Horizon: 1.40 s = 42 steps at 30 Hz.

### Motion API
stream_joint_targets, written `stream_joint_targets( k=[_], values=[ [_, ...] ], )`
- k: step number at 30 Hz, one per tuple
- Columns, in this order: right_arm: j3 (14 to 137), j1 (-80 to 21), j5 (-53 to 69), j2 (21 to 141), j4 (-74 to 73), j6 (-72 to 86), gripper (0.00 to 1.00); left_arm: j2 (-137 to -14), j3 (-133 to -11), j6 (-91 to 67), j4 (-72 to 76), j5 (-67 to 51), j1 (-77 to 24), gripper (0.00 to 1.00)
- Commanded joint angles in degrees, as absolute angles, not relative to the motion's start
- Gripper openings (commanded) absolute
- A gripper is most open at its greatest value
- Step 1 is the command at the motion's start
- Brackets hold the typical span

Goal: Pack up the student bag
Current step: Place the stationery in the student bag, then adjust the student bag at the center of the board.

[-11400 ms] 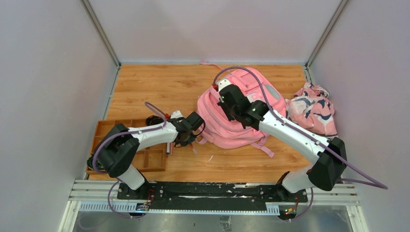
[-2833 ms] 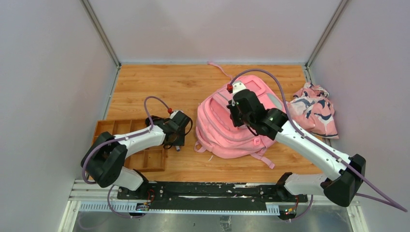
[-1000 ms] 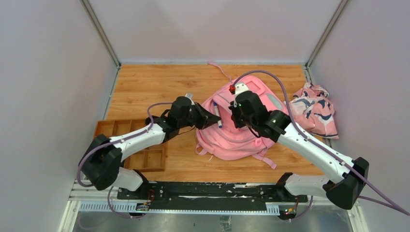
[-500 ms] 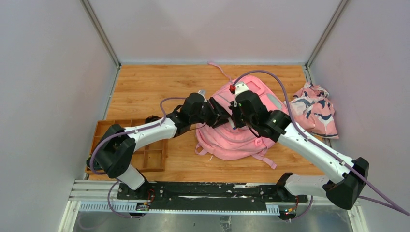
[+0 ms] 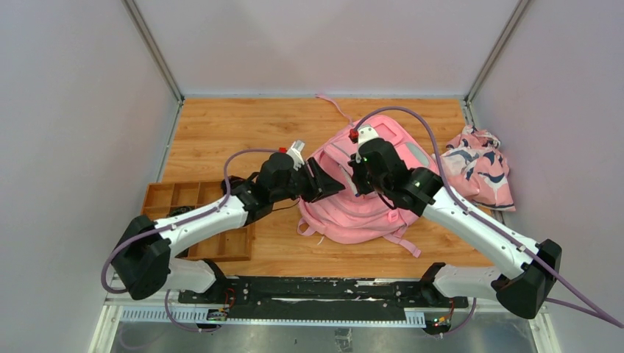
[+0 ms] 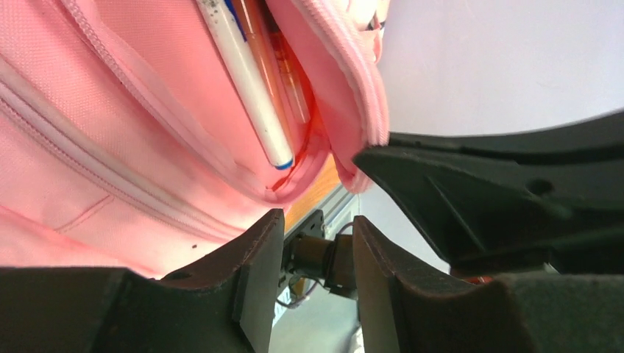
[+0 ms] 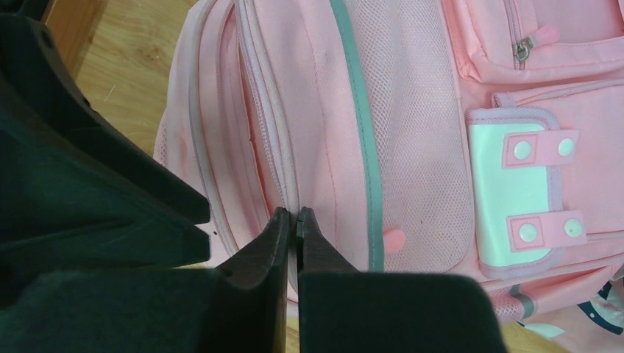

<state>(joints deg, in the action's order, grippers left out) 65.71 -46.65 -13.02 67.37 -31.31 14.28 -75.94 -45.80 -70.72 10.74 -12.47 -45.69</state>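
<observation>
1. The student bag lies flat on the wooden table, right of centre, between the compartment tray on the left and a patterned cloth on the right.
2. The right gripper is clenched on the fabric edge of the bag's opening, holding the pocket's mouth apart.
3. A second ago the left gripper was carrying a white pen toward that mouth. Now its jaws are released and empty, and it has drawn back a little from the opening.
4. The wrist view shows the white pen lying inside the pocket beside two orange ones, its tip down at the seam.
5. That item looks packed. The left arm is probably free to go back to the tray for another, provided the right keeps its pinch.
</observation>
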Motion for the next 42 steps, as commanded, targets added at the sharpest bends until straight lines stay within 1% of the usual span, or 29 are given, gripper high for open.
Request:
stream_joint_targets(
  k=[1,5,9,12,15,17,20,22,25,27,28,30,32,33,35,39,42],
  values=[
    [64.9,-46.8,-11.7,65.9,-29.1,15.4,0.0,-71.0,-45.9,-60.0,5.8,-17.1,-43.1,0.46],
    [63.1,-46.8,-8.4,67.1,-27.9,15.4,0.0,-64.4,-48.9,-52.3,-6.6,-15.8,-39.5,0.46],
    [62.7,-46.8,-5.0,68.3,-27.3,16.1,0.0,-61.6,-48.7,-53.6,-6.0,-19.2,-33.0,0.48],
    [61.5,-46.8,-3.4,68.4,-26.0,16.4,0.0,-65.4,-51.3,-52.3,-6.8,-22.0,-29.4,0.6],
    [62.6,-46.8,-1.8,70.5,-28.1,15.8,0.02,-73.2,-57.8,-49.7,-9.0,-25.7,-27.4,0.61],
    [64.5,-46.9,-1.4,71.7,-31.3,15.2,0.08,-77.6,-62.3,-48.3,-10.1,-28.4,-27.2,0.61],
    [66.0,-46.9,-2.7,71.2,-35.1,14.4,0.3,-83.0,-68.2,-45.8,-12.5,-28.0,-27.0,0.62],
    [65.5,-46.8,-5.0,69.3,-36.5,14.9,0.39,-86.4,-71.3,-44.7,-13.4,-27.8,-26.6,0.62],
    [62.1,-46.8,-12.5,63.4,-37.1,17.9,0.46,-91.7,-76.6,-41.4,-17.3,-26.1,-25.9,0.62],
    [58.3,-46.3,-18.6,57.3,-36.7,20.5,0.48,-94.4,-79.9,-38.1,-21.1,-22.6,-25.8,0.62],
    [56.5,-45.1,-19.8,55.3,-36.6,21.7,0.48,-95.5,-81.3,-36.2,-23.0,-21.1,-25.8,0.61],
    [53.4,-40.6,-17.1,52.3,-37.0,23.7,0.46,-96.6,-82.1,-33.1,-25.6,-18.1,-25.8,0.62],
    [50.4,-35.6,-13.6,50.4,-37.8,25.7,0.38,-96.6,-79.4,-32.1,-24.1,-19.0,-25.8,0.61],
    [48.9,-34.2,-13.6,49.5,-37.9,26.7,0.34,-96.4,-77.0,-32.5,-21.0,-20.8,-25.8,0.6],
    [46.2,-33.5,-16.0,47.0,-37.4,28.0,0.26,-96.5,-72.6,-34.2,-17.0,-23.8,-25.9,0.57],
    [41.9,-31.0,-19.3,44.9,-35.7,30.0,0.12,-97.8,-67.4,-35.4,-13.9,-25.3,-25.9,0.5],
    [38.3,-28.3,-18.7,47.3,-30.8,30.4,0.06,-98.7,-65.5,-35.7,-12.8,-25.5,-25.9,0.48]
  ],
)
